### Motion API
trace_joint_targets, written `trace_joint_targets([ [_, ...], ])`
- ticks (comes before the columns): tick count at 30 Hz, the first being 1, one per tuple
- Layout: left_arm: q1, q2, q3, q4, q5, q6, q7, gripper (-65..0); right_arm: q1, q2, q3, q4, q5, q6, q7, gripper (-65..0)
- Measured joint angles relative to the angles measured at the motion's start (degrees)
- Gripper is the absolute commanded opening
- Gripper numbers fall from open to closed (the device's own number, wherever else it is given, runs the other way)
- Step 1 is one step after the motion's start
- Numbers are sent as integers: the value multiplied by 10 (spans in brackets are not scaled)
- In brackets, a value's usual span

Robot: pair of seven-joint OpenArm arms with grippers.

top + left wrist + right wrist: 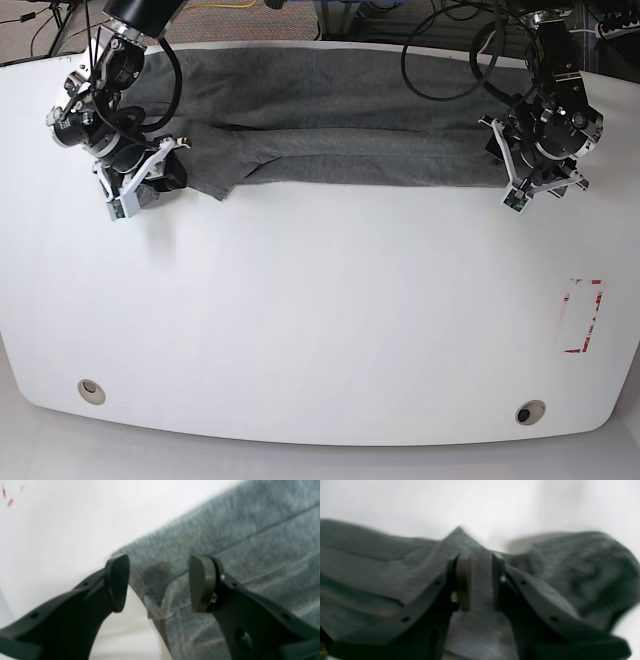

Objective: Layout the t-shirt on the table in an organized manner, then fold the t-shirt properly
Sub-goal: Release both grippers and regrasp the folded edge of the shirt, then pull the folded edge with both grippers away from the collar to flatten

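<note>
Black right hand (481, 581) hovers empty above the heather-grey knit t-shirt (340, 110); left hand (160, 582) hangs spread over its opposite corner. Shirt's long axis runs along the glossy white bench's (320, 320) far edge.

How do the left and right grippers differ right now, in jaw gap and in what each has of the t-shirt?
The left gripper has its jaws wide apart, above a flat corner of the t-shirt without pinching it; the right gripper has narrow jaws with no cloth between them. The left hovers over the cloth's edge beside bare table; the right is over bunched fabric. Both are black and raised above the shirt.
</note>
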Motion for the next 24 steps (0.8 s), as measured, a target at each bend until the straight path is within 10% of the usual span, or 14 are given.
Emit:
trace_joint_targets([
  [9, -2, -8, 1, -80, -9, 0, -7, -306, -43, 23, 24, 13, -114, -3, -8, -549],
  [24, 4, -14, 0, -54, -2, 1, -16, -306, -66, 17, 28, 148, -96, -2, -37, -549],
])
